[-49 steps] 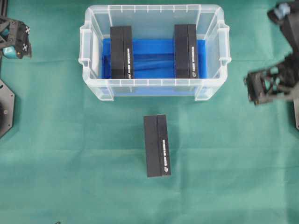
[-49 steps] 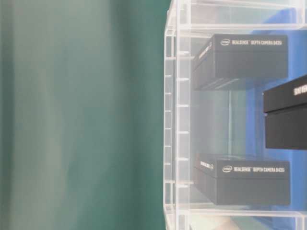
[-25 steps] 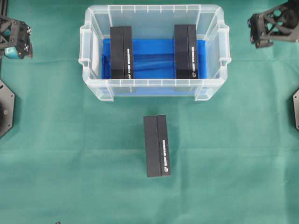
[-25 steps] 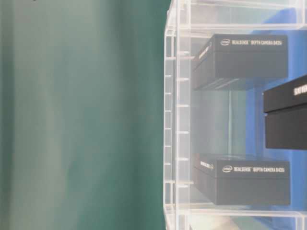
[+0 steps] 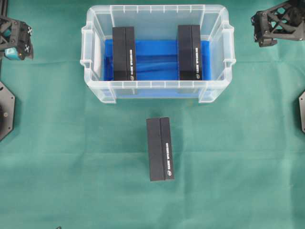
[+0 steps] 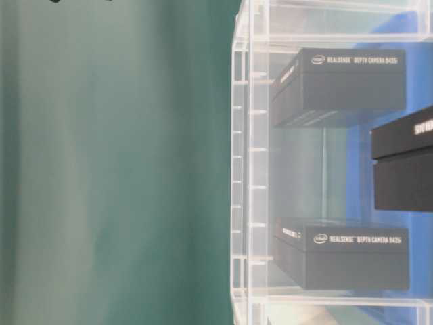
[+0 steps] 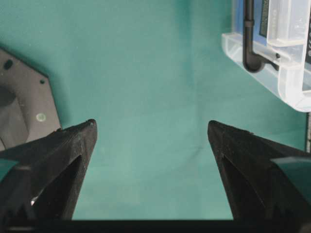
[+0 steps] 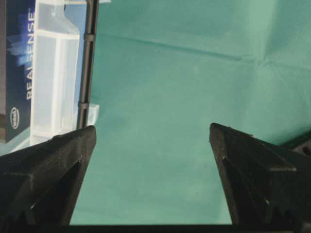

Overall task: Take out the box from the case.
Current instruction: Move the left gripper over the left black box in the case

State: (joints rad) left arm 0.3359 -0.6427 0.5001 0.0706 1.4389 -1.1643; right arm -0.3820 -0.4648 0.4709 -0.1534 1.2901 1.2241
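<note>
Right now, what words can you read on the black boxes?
"intel REALSENSE DEPTH CAMERA D435" on the upper box in the case.
The same on the lower box in the case.
"REALSENSE" and an Intel logo on the box side.
White print on the box outside the case: too small to read.

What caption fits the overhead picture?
Two black boxes in the clear case, a third box on green cloth.

My left gripper [image 5: 16,40] hangs at the far left edge of the overhead view, fingers [image 7: 63,155] spread wide and holding nothing. My right gripper [image 5: 276,26] sits at the upper right, its fingers [image 8: 252,165] likewise parted and empty.
</note>
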